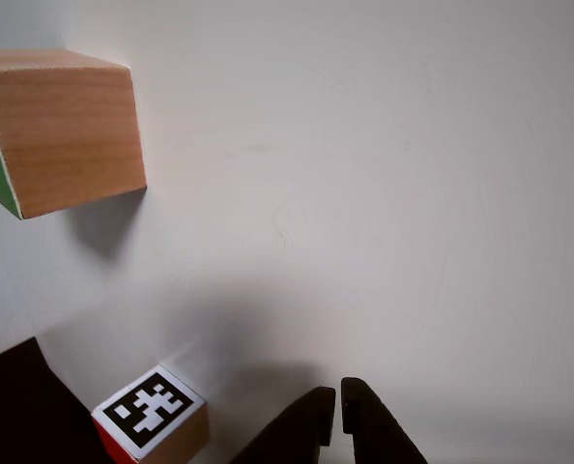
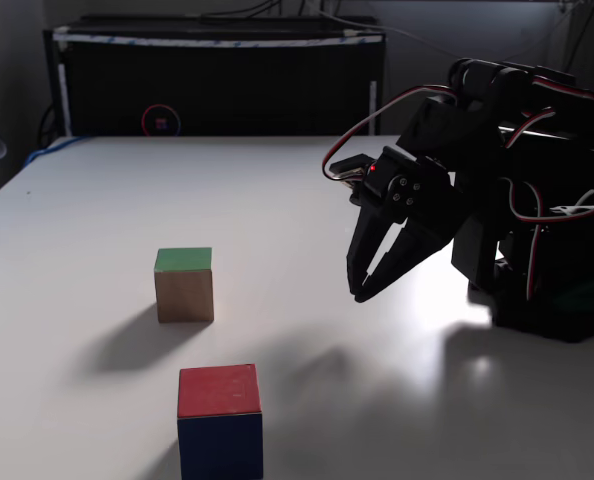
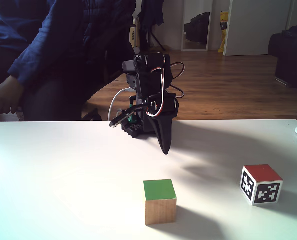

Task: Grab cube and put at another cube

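While the green-topped wooden cube [image 2: 184, 285] stands on the white counter [image 2: 97, 190] to the left of the hand [image 2: 361, 294] in a fixed view, well apart from it, nothing touches it. Nearer the camera and also left of the hand stands the red-topped cube [image 2: 220, 418]. At the right, the hand hangs above the counter with its fingers nearly together and holds nothing.

green-faced cube [image 1: 60, 130] and marker cube [image 1: 154, 418] cropped by frame edges
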